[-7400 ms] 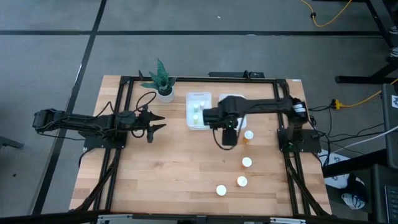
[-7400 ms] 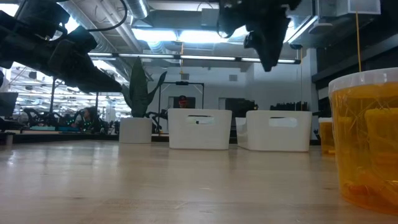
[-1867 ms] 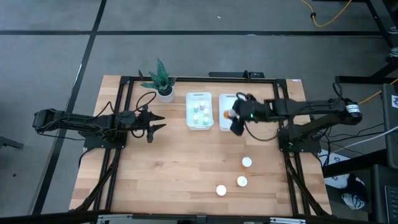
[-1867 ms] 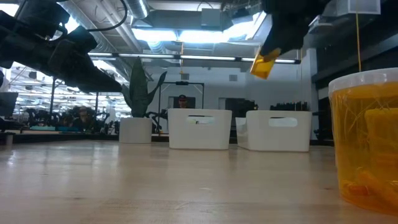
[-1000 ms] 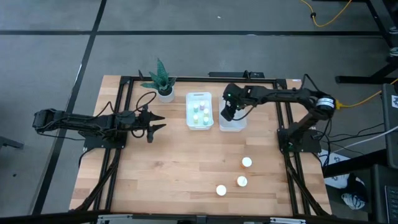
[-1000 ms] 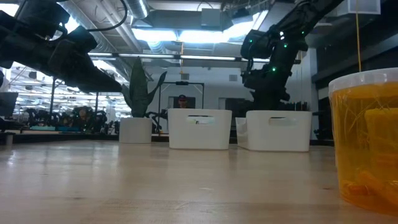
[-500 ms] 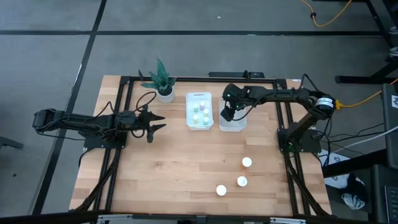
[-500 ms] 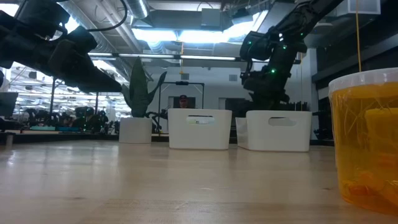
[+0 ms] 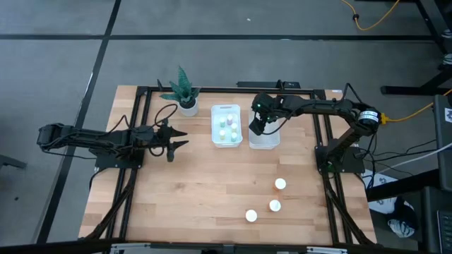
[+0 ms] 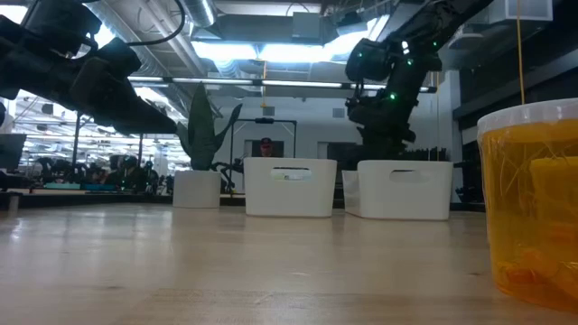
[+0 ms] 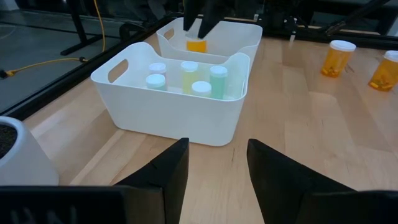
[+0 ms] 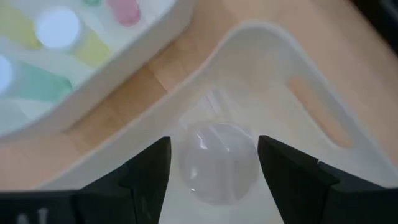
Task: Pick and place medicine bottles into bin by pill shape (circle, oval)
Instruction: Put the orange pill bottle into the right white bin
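left gripper mid-left, fingers spread, holding nothing | left bin upper centre, small pastel bottles inside | right gripper over right bin, fingers spread, white-capped bottle standing below | three amber bottles lower right on table

Left white bin holds pastel bottles; amber-orange bottles stand on light wood table.
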Robot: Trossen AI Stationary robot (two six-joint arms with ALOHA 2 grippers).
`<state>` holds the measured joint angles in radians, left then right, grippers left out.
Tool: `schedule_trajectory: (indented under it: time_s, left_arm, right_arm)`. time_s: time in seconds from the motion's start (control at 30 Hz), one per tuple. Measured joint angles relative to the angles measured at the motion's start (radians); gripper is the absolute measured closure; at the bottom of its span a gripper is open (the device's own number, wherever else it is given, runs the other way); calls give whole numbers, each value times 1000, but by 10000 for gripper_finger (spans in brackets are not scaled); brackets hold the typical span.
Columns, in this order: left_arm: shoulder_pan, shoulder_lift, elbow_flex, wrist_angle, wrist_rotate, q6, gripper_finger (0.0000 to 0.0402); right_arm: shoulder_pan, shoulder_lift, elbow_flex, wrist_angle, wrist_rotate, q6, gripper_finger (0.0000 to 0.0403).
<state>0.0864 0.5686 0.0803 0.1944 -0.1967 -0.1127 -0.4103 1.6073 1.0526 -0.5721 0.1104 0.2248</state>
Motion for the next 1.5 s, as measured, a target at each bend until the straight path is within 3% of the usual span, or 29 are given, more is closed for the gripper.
schedule_trajectory:
  time_s: [0.17,0.33,0.6,0.97,1.3,1.5]
  left_arm:
    - [0,0,0,0,0,0,246]
    - [0,0,0,0,0,0,247]
    - [0,0,0,0,0,0,247]
    - [0,0,0,0,0,0,246]
    - [0,0,0,0,0,0,246]
    - [0,0,0,0,0,0,246]
  right_arm:
    - [0,0,97,-102,0,-10,160]
    - [32,0,211,-316,3,35,160]
    - [235,-1,317,-593,0,115,160]
    - [558,-1,319,-623,-26,185,160]
    - [650,-1,319,-622,-24,204,160]
    - [668,-1,319,-622,29,217,159]
